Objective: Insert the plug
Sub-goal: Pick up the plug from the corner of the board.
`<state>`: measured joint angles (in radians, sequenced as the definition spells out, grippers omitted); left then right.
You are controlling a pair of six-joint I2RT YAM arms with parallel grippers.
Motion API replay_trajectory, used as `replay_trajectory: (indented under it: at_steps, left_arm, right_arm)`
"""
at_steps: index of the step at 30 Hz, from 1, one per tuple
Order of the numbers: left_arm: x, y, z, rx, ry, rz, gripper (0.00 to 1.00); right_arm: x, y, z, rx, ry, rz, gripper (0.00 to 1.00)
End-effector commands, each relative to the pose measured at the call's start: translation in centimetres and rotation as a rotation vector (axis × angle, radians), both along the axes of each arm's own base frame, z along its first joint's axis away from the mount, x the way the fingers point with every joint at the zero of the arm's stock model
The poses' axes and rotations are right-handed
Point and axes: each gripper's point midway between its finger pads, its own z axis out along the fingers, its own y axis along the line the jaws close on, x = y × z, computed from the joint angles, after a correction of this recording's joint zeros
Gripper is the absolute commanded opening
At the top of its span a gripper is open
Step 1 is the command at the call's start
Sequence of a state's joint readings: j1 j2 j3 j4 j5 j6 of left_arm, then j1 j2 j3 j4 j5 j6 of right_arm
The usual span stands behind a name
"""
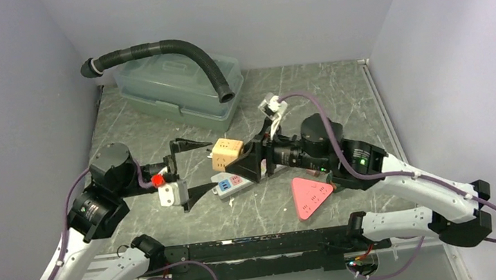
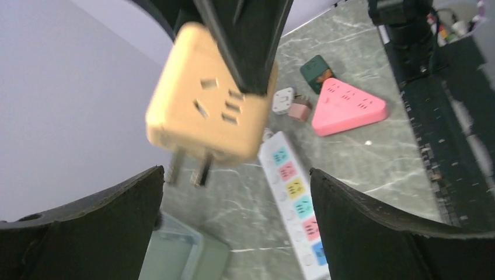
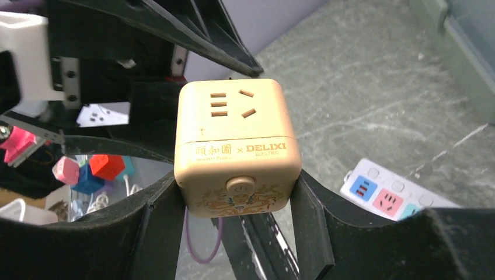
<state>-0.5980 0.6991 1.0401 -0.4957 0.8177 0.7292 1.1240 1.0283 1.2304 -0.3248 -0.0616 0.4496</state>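
So, my right gripper (image 3: 235, 188) was pinching the yellow cube plug (image 3: 236, 146) by its sides, prongs hanging clear of the table (image 1: 266, 211). My left gripper (image 1: 196, 168) was spread wide open just beside the cube, and the white power strip (image 1: 230, 182) lay flat right below it.

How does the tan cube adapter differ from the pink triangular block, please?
The tan cube adapter is held above the table in the right gripper; the pink triangular block lies flat on it, untouched. The adapter is a cube with plug prongs showing; the pink block is a flat triangle. Both have socket holes.
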Motion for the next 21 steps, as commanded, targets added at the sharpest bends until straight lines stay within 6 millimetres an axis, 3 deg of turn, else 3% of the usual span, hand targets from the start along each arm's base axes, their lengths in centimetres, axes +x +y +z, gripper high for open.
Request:
replay_trajectory:
  at_steps: [1,6,12,14,17,19,21]
  left_arm:
    - [0.2,-0.2,1.4,0.011,-0.281,-0.057,1.00]
    - [1.5,0.2,1.0,0.033,-0.323,0.004,1.00]
    - [0.0,-0.3,-0.3,0.058,-0.271,-0.092,1.00]
    - [0.1,-0.2,-1.2,0.090,-0.260,-0.097,1.00]
    - [0.9,-0.3,-1.1,0.083,-0.260,-0.063,0.99]
    - [1.0,-0.4,-0.9,0.076,-0.256,-0.064,0.91]
    - [1.1,-0.5,-1.0,0.087,-0.238,-0.062,0.76]
  right_arm:
    - [-0.3,0.6,0.0,-0.033,0.052,0.047,0.00]
    - [-0.2,1.0,-0.2,-0.035,0.069,0.094,0.00]
    - [0.7,2.2,-0.1,-0.040,0.094,0.111,0.00]
    - [0.9,2.8,0.3,-0.034,0.097,0.122,0.00]
    - [1.2,3.5,0.1,-0.044,0.113,0.130,0.00]
    - [1.4,3.9,-0.3,-0.052,0.124,0.130,0.00]
    - [1.4,4.1,-0.5,-0.052,0.133,0.133,0.00]
